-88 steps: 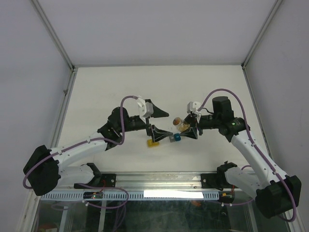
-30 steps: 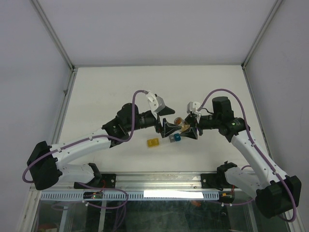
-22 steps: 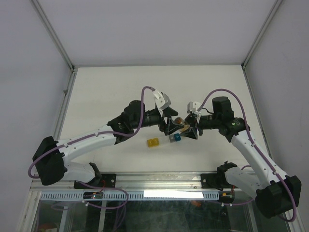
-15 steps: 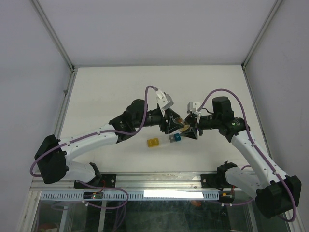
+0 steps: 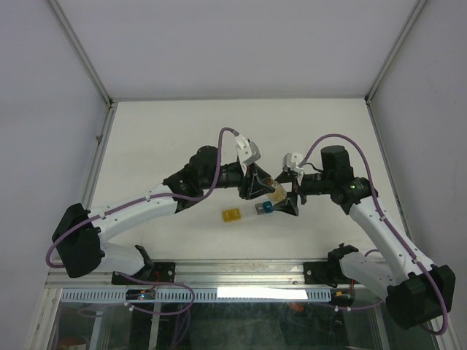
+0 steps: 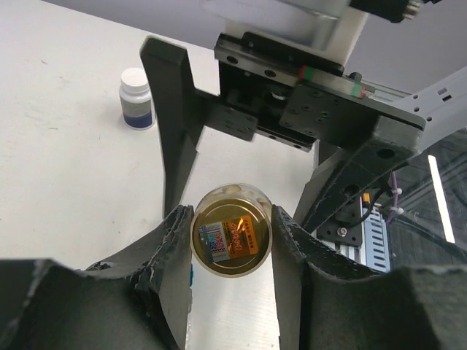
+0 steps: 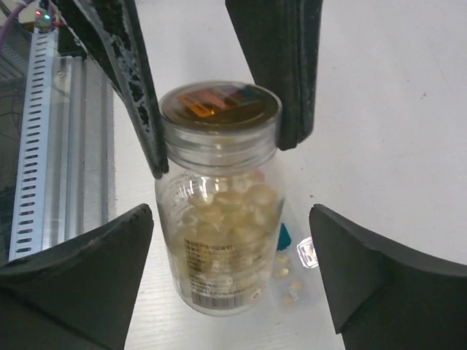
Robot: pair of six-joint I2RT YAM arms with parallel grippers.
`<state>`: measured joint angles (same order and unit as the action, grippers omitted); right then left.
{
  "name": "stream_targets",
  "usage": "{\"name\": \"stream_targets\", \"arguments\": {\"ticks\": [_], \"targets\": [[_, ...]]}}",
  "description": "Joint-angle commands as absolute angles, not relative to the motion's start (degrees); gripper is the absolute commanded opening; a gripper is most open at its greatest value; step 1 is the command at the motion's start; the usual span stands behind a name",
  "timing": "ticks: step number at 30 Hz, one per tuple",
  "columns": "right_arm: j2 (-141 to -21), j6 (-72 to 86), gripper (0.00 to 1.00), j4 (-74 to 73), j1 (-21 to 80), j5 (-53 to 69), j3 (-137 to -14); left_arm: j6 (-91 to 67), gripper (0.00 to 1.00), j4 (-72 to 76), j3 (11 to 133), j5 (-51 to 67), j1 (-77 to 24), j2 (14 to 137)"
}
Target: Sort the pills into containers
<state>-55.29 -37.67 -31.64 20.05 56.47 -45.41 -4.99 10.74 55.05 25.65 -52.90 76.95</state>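
A round clear jar [image 7: 219, 211] with a gold lid [image 6: 231, 238] is held on its side in the air, full of pale capsules. My left gripper [image 6: 231, 216] is shut on that lid from the side and shows in the top view [image 5: 263, 187]. My right gripper [image 7: 230, 219] stands open, with its fingers [image 7: 109, 248] wide apart on either side of the jar and not touching it. On the table below the jar lies a clear container [image 7: 298, 271] holding a few tiny tan pills [image 7: 290, 289], next to a blue container [image 5: 267, 207]. A yellow container [image 5: 233, 215] sits apart to the left.
A small white bottle with a white cap [image 6: 137, 98] stands on the white table [image 5: 160, 138], beyond the right gripper as the left wrist sees it. The metal rail [image 5: 241, 271] runs along the near edge. Both arms meet over the middle of the table.
My left gripper moved right from the yellow container to the jar and shut on its lid. My right gripper, which had held the jar, has opened wide.
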Motion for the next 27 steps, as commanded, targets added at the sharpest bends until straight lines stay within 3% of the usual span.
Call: {"name": "stream_targets", "arguments": {"ticks": [1, 10, 14, 19, 27], "targets": [[-54.2, -36.6, 0.99, -29.9, 19.4, 58.0, -47.5, -4.3, 0.00, 11.7, 55.3, 30.5, -50.9, 75.9], [-51.0, -33.9, 1.00, -28.7, 15.2, 60.7, -47.5, -7.3, 0.00, 8.1, 47.4, 20.4, -41.3, 73.3], [-50.8, -33.5, 1.00, -28.0, 14.5, 60.5, -47.3, -8.4, 0.00, 3.4, 48.8, 7.8, -32.4, 74.4], [-51.0, -32.9, 1.00, -27.3, 14.3, 59.6, -46.8, -10.2, 0.00, -4.7, 58.2, -7.1, -20.5, 85.3], [-51.2, -33.0, 1.00, -26.7, 14.1, 58.8, -46.3, -10.5, 0.00, -15.2, 77.3, -13.7, -11.7, 102.6]]}}
